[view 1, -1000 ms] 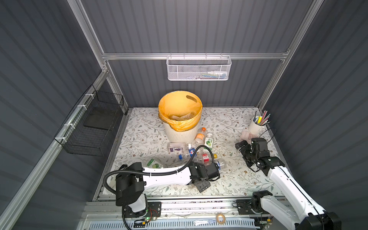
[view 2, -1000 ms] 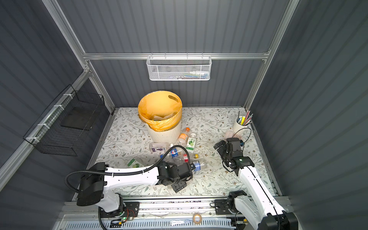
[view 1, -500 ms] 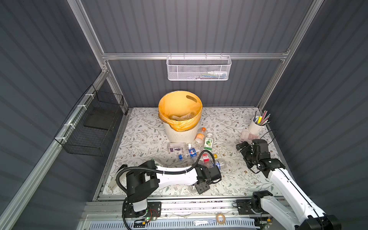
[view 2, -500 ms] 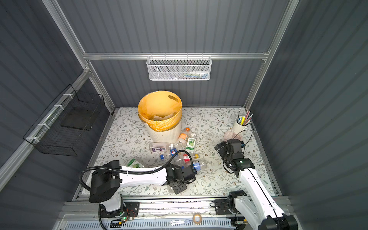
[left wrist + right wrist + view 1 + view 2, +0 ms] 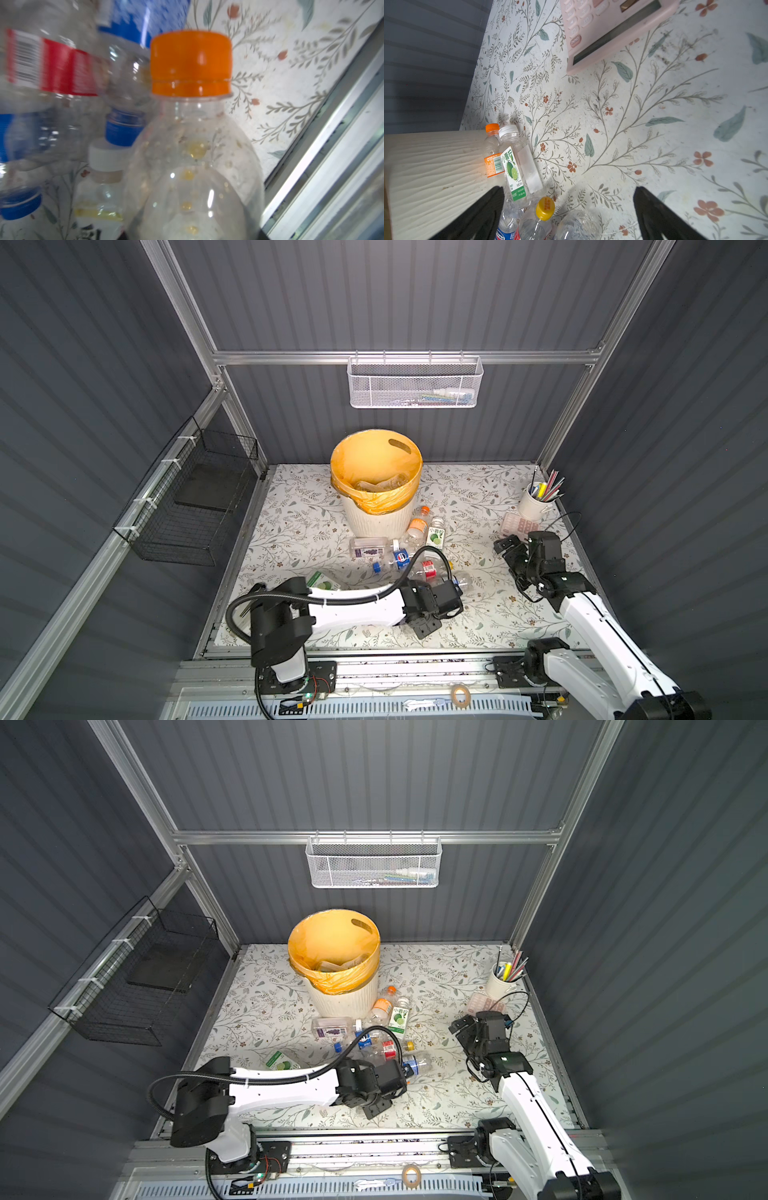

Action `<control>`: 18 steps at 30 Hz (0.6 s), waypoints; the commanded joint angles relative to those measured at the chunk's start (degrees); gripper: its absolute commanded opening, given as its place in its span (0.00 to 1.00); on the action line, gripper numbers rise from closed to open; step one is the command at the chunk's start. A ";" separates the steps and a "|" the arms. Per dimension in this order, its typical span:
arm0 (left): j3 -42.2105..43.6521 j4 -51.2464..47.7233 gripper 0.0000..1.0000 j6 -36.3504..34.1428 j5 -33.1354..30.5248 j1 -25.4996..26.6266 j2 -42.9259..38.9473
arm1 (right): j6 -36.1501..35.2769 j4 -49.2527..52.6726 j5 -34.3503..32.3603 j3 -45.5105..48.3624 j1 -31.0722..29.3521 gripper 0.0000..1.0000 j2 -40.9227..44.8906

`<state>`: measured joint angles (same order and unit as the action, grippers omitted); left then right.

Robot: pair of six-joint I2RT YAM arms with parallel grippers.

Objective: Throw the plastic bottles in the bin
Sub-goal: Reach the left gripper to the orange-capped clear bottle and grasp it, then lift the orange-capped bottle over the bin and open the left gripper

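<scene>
The floral worktop [image 5: 291, 522] carries the bin [image 5: 376, 516] at far centre, with its orange liner [image 5: 374, 456] folded over the rim and a few binned bottles [image 5: 382, 483] inside. The bin stands where it stood a second ago.

The left arm [image 5: 357, 608] lies low along the near edge and reaches right. Its base joint has turned slightly since then, while its wrist remains at the near right corner of the bottle cluster. The right arm [image 5: 582, 614] has shifted slightly toward the near side. The right gripper [image 5: 569, 188] hangs above the worktop near the calculator [image 5: 519, 526], its fingers [image 5: 481, 209] spread wide with nothing between them.

The plastic bottles [image 5: 401, 558] left on the worktop lie in an unchanged cluster just on the near side of the bin, touching one another.

The left gripper [image 5: 456, 592] has drawn closed. Its fingers are out of frame in the left wrist view. The clear orange-capped bottle [image 5: 191, 166] fills the middle of that view at close range, gripped by its body.
</scene>
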<state>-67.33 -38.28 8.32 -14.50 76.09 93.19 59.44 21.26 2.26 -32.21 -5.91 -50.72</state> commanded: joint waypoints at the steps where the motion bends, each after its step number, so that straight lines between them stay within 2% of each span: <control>1: -5.91 0.58 0.49 -1.08 -9.31 0.07 -7.01 | -1.25 -1.62 0.82 0.32 0.29 0.99 -0.18; 5: -11.33 2.61 0.49 -4.89 -16.47 -3.78 -12.92 | -1.80 -3.94 2.21 0.43 0.38 0.99 -0.42; 10: -17.13 15.62 0.49 -13.66 -16.37 -14.36 -17.26 | -3.89 -8.30 6.87 -0.04 0.37 0.99 -2.11; 13: -23.37 21.71 0.49 -17.02 -15.92 -18.87 -14.66 | -5.62 -8.28 9.06 -1.66 0.31 0.99 -3.54; 15: -27.95 21.97 0.50 -17.29 -15.08 -22.66 -11.20 | -6.77 -7.09 9.77 -2.99 0.29 0.99 -4.02; 18: -34.11 16.50 0.52 -11.35 -6.97 -31.26 -4.37 | -7.73 -5.50 9.73 -3.89 0.29 0.99 -3.50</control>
<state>-98.28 -19.90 -4.71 -26.79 50.33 83.50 54.28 14.81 10.52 -34.02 -5.65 -54.74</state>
